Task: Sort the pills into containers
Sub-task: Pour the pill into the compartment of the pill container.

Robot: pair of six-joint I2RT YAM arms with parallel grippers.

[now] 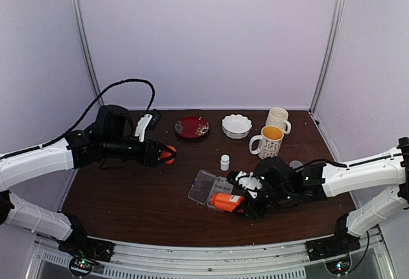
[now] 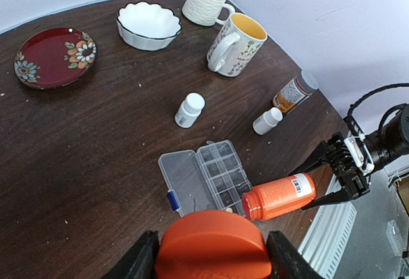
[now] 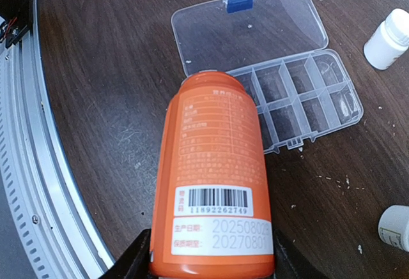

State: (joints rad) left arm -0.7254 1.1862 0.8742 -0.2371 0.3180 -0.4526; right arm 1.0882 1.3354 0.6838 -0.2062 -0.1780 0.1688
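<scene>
The clear pill box point(image 2: 204, 180) lies with its lid folded flat, and its two rows of containers point(image 3: 300, 100) face up. One cream pill point(image 2: 228, 210) rests in a near cell, close to the mouth of an uncapped orange bottle point(image 3: 214, 183). My right gripper point(image 3: 211, 263) is shut on that bottle's base and holds it tipped on its side, mouth over the box's near end point(image 1: 225, 202). My left gripper point(image 2: 213, 260) is shut on the orange cap point(image 1: 169, 154), raised over the table left of the box. No other pills show.
A small white bottle point(image 2: 190, 110) stands just beyond the box. Another white bottle point(image 2: 266, 120) and an amber grey-capped one point(image 2: 295, 91) are to the right. A red plate point(image 1: 192, 126), white bowl point(image 1: 236, 126) and two mugs point(image 1: 266, 142) line the back.
</scene>
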